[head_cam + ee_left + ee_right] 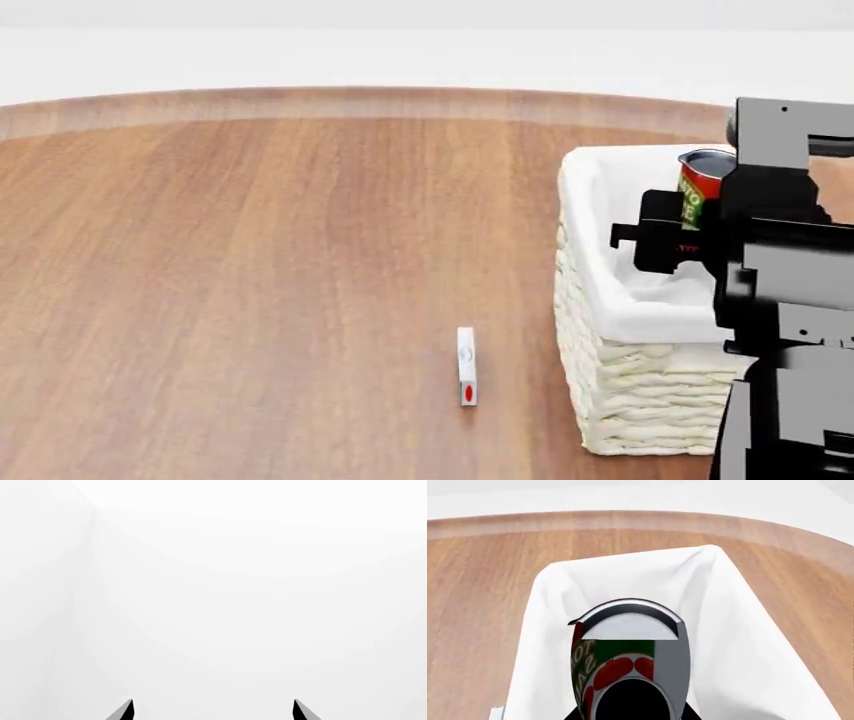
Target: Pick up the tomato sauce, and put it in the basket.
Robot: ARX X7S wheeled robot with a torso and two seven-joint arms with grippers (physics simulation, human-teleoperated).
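The tomato sauce (699, 188), a can with a red and green label and a silvery top, is held tilted in my right gripper (678, 236), which is shut on it. In the head view the can hangs above the open basket (627, 400), a cream wicker basket with a white liner at the table's right. In the right wrist view the can (617, 665) fills the middle, with the basket's white liner (554, 590) below it. My left gripper (213, 711) is open and empty and faces a blank white background; it is out of the head view.
A small white stick-shaped object with a red mark (466, 366) lies on the wooden table (240, 280) left of the basket; its end also shows in the right wrist view (496, 712). The table's curved far edge runs across the back.
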